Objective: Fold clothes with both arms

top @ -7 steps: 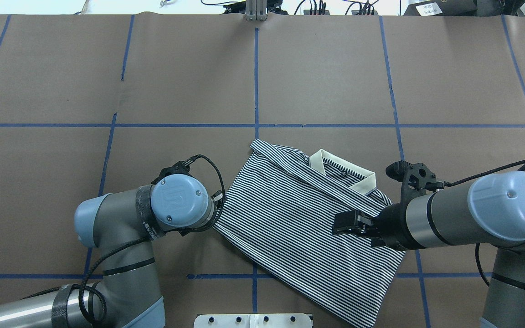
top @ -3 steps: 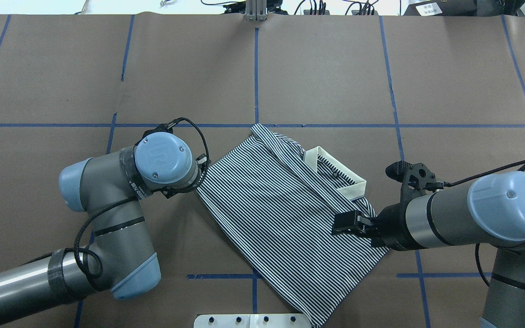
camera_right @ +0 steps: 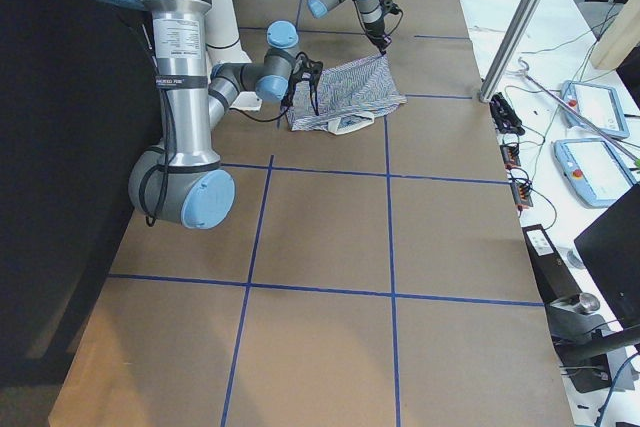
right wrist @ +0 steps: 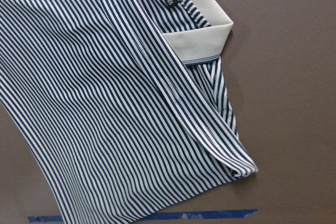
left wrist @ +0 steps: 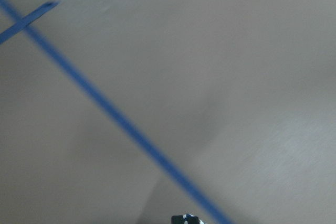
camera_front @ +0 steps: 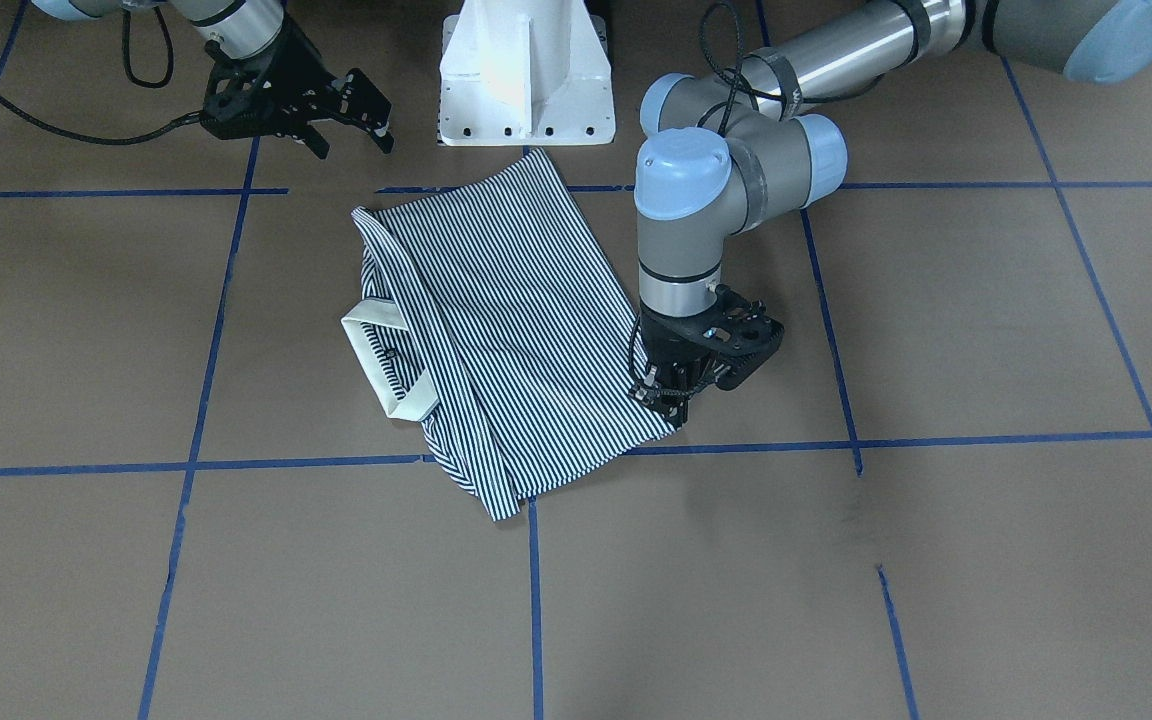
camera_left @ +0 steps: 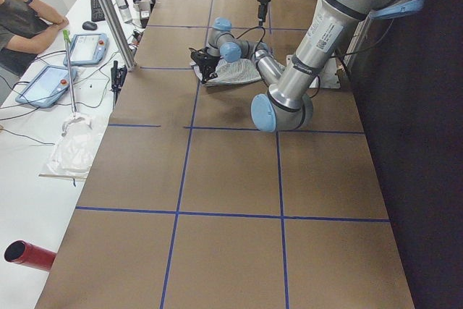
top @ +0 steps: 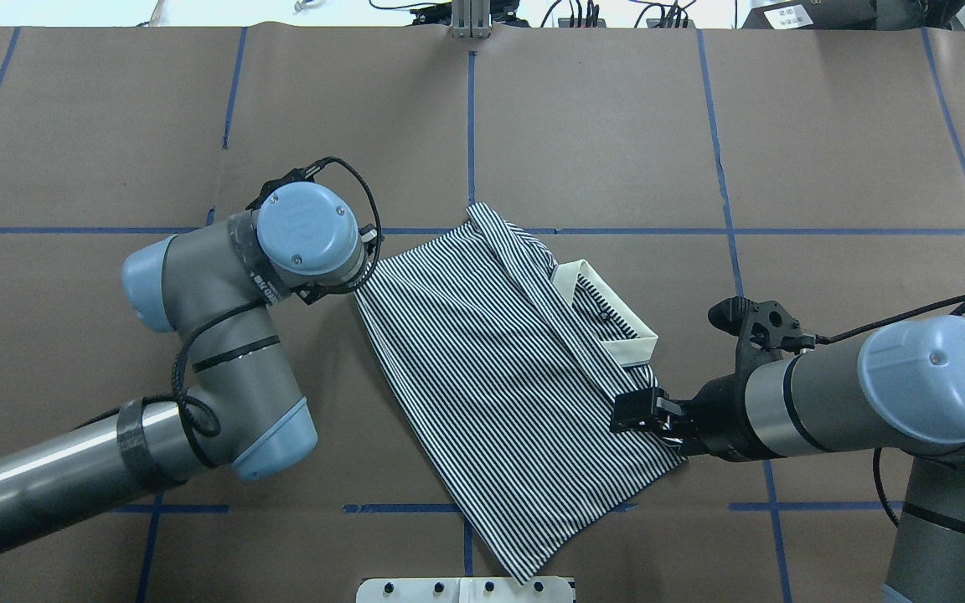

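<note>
The striped polo shirt (top: 499,377) lies folded and slanted mid-table, its cream collar (top: 635,350) toward my right arm; it also shows in the front view (camera_front: 496,300) and the right wrist view (right wrist: 105,103). My left gripper (camera_front: 669,400) points straight down and is shut on the shirt's corner at the table; in the overhead view its own wrist hides it. My right gripper (camera_front: 354,135) is open and empty, held above the shirt's edge below the collar (top: 629,412). The left wrist view shows only blurred table and blue tape.
The table (top: 826,151) is brown paper with a grid of blue tape lines (top: 725,201). The white pedestal base (camera_front: 526,70) stands at the near edge, just behind the shirt. A side bench with tablets (camera_left: 54,85) and a metal post (camera_left: 108,12) lies beyond the far edge.
My left arm has moved away from the base, dragging the shirt's corner; the shirt slid and turned toward the left and far side. The right arm has stayed put.
</note>
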Available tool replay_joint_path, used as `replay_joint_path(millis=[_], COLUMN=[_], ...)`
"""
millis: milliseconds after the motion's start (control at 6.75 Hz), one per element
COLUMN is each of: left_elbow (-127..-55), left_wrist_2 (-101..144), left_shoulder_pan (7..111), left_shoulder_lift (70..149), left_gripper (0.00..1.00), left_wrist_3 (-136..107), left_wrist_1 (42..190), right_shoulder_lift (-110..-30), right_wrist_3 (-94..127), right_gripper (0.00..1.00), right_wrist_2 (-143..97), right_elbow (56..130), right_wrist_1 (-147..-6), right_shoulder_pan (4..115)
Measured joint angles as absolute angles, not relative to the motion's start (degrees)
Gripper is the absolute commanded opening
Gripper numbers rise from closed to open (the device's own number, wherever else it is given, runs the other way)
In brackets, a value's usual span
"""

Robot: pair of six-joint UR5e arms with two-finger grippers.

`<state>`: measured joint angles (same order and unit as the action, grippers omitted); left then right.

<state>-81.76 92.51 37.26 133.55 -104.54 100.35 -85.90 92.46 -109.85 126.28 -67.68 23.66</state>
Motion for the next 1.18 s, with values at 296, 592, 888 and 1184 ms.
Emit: replay_joint_path(millis=[296,592,888,1184], left_elbow=[-68.7,-58.4,-56.3,-57.1], left_wrist_2=[89.3,85.0,83.1,84.9], left_shoulder_pan=[39.3,39.6,40.1,41.7], left_shoulder_lift=[139.6,142.5,143.0,142.9], left_gripper=[0.0,0.71,1.0,1.0], left_wrist_3=[-100.5,-98.2,-95.9,-90.0], left_wrist_1=[112.8,125.0,127.8,127.4], right_shoulder_lift=[-85.4,-84.5,-84.0,-83.4], right_wrist_3=[92.5,92.5,92.4,91.5], right_gripper=[1.0,1.0,1.0,1.0], right_wrist_2=[-109.8,-109.8,-108.8,-107.3], right_elbow=[125.9,125.4,125.2,124.1], right_wrist_1=[-67.7,-67.7,-67.8,-68.1], right_shoulder_pan=[23.7,23.8,23.8,24.0])
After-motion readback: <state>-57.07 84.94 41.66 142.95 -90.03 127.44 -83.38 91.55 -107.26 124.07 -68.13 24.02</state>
